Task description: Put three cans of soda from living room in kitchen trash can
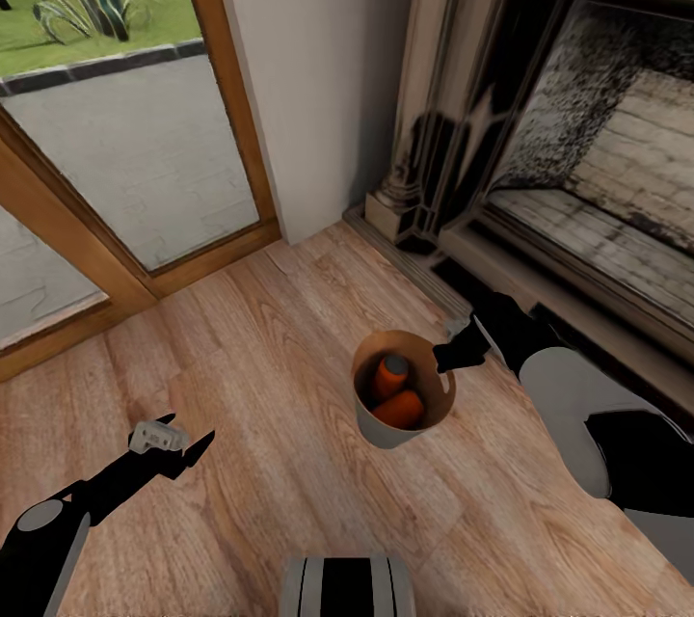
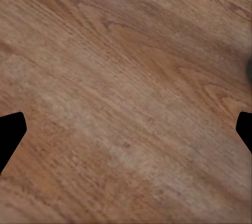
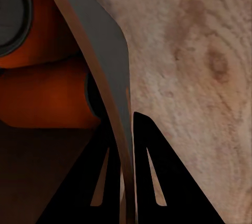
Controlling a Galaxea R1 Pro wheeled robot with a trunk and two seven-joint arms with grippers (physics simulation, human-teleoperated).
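The tash can, a small tapered bin with a copper-brown inside, is over the light wood floor in front of the fireplace. Two orange cans of soda lie inside it. My right gripper is shut on the bin's right rim. In the right wrist view the gripper pinches the thin bin wall, with an orange can just inside. The dark blue can is out of view. My left gripper hangs open over bare floor to the left, its fingers wide apart.
The brick fireplace and its raised hearth edge run along the right. A wood-framed glass door stands at the back left, with a white wall corner between them. My base is at the near edge.
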